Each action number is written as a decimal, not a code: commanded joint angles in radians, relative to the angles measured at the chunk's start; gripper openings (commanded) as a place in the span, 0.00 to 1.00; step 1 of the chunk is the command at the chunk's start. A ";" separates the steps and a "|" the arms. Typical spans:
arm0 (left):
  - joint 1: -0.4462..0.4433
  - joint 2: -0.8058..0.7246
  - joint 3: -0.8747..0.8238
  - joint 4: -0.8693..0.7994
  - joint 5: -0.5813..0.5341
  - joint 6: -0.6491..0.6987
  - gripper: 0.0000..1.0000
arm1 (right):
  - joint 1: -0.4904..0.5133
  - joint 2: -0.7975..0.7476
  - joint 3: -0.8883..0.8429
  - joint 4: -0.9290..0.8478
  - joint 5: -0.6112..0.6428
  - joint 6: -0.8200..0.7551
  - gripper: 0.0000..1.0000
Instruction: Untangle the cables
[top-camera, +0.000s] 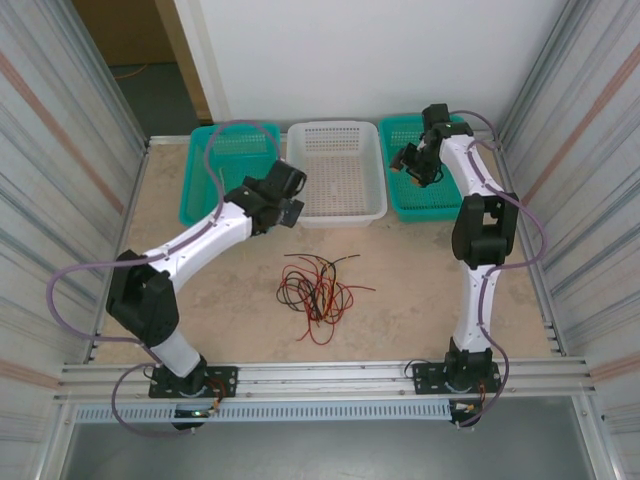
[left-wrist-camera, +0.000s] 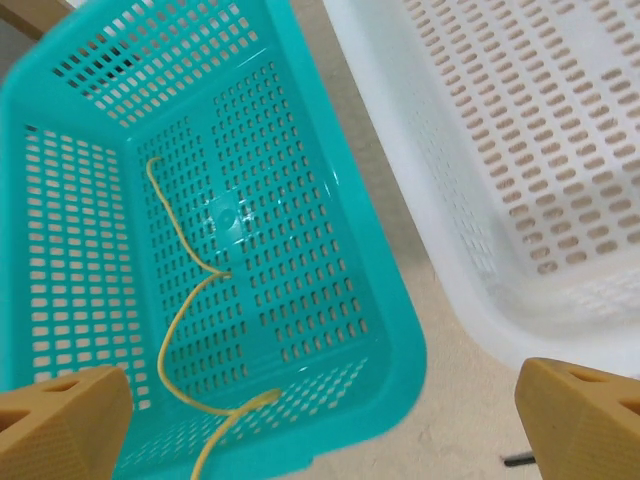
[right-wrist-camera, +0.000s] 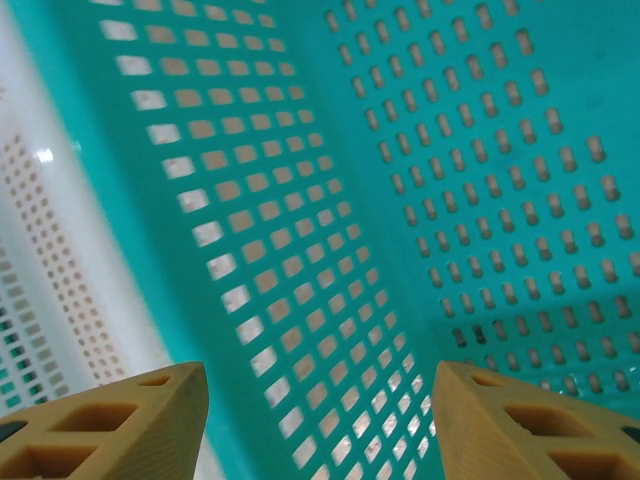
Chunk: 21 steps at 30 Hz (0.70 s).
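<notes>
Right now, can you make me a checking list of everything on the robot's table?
Surface: beige table, with three baskets along its far edge.
Job's things: red and black cables tangled mid-table; yellow cable lying in the left teal basket.
Clutter: nothing seen; the white basket holds nothing.
Grippers: left gripper open, empty, above the left teal basket's edge; right gripper open, empty, over the right teal basket.
Cables: lavender hoses loop along both arms.
Surroundings: ribbed metal walls on both sides.
</notes>
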 joint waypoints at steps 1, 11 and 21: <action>-0.040 -0.057 -0.050 0.039 -0.184 0.015 0.99 | -0.023 0.004 0.051 -0.035 -0.011 0.020 0.58; -0.234 -0.113 -0.203 0.287 -0.352 0.075 0.99 | -0.009 0.125 0.170 -0.197 0.117 -0.035 0.50; -0.261 -0.131 -0.249 0.388 -0.430 0.101 0.98 | 0.048 0.202 0.332 -0.278 0.124 -0.077 0.49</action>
